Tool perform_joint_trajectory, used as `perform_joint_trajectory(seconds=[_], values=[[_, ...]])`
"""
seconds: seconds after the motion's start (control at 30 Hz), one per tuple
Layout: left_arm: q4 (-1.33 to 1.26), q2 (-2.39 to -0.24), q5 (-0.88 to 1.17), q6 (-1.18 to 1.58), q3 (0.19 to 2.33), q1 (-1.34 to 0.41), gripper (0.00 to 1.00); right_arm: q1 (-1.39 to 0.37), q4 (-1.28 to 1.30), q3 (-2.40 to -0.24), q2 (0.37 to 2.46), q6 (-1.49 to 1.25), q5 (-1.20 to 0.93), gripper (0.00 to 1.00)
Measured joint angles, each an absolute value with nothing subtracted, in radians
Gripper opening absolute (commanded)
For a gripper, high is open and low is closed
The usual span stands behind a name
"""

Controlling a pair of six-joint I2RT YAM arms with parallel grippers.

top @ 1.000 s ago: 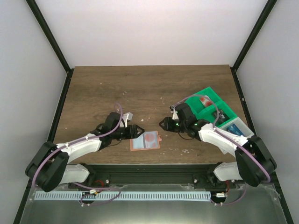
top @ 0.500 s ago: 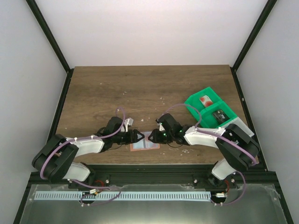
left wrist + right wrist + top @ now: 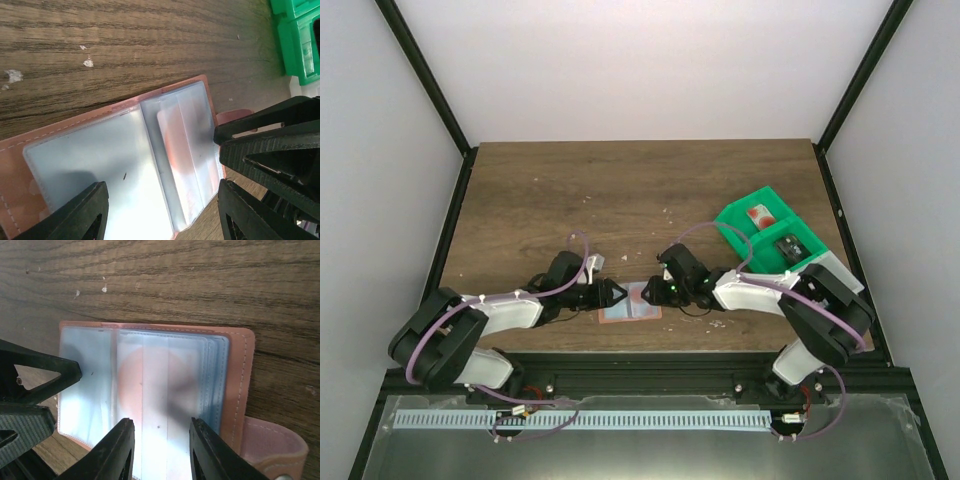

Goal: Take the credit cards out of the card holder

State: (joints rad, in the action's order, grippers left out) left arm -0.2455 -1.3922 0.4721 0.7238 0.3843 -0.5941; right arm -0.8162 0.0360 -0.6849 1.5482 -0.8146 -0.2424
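Swung back from green tray (image 3: 732, 225) to open card holder (image 3: 631, 306), right gripper (image 3: 645, 291) narrowly parted, empty; left gripper (image 3: 617, 293) half-open, empty (reddish credit card (image 3: 150, 385) next, probably).

My pincer (image 3: 160, 202) hangs with both fingers spread wide over the card holder (image 3: 100, 165), which lies unfolded on the wooden table (image 3: 125, 45), its pale blue inside facing up. A blurred reddish shape (image 3: 175, 150) shows through it, perhaps a card. The right gripper (image 3: 222, 142) reaches the holder's right edge. A green tray (image 3: 295, 30) sits in the top right corner.
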Motion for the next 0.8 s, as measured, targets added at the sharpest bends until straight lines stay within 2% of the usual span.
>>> perform_joint_trajectory(seconds=[0.5,0.8], values=[[-0.258,-1.379,0.464,0.720,0.363,-0.594,0.59,-0.816,-0.073,-0.661,1.591,-0.843,-0.316,0.33],[-0.252,-1.378,0.461,0.717,0.362,-0.594,0.50,-0.815,-0.156,-0.639,1.599,-0.876,-0.387,0.33]])
